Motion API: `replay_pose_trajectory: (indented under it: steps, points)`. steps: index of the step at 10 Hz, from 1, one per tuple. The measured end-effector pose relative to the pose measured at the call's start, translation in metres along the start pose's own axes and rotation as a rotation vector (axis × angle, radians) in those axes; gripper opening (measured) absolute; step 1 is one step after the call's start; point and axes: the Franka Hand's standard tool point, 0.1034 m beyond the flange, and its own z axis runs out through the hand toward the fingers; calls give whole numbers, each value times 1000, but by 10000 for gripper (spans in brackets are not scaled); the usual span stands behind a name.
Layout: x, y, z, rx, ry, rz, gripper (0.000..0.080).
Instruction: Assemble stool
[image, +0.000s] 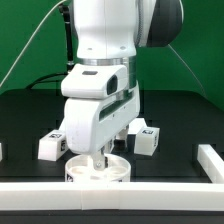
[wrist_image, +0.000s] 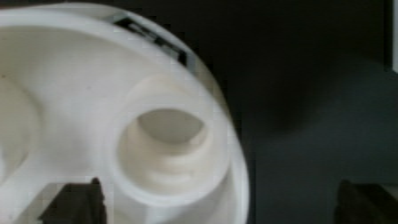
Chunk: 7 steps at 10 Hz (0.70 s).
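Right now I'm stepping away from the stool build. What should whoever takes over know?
Hand: open, holding nothing, low over the white round plastic disc seat, its fingers either side of the seat's rim.
Seat: flat beside the long white border rail. The one socket the wrist view shows is empty.
Legs: a short blocky white tagged leg lies loose toward the exterior view's left, a second leg toward its right. The third is partly seen behind the hand.
Done: nothing visibly joined.
Left: fit all the legs.
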Motion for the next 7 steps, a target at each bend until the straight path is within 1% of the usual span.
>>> replay_pose_trajectory:
  steps: [1, 3, 4, 5, 6, 7]
  points:
    - [0, 0, 3, 0, 1, 0, 650]
    - [-2, -3, 11, 10, -3, 2, 650]
    - [-1, -2, 11, 8, -2, 2, 631]
    - [-1, -2, 11, 8, -2, 2, 504]
    - [-1, -3, 11, 8, -2, 2, 504]
    - [-1, -3, 11, 9, -2, 2, 331]
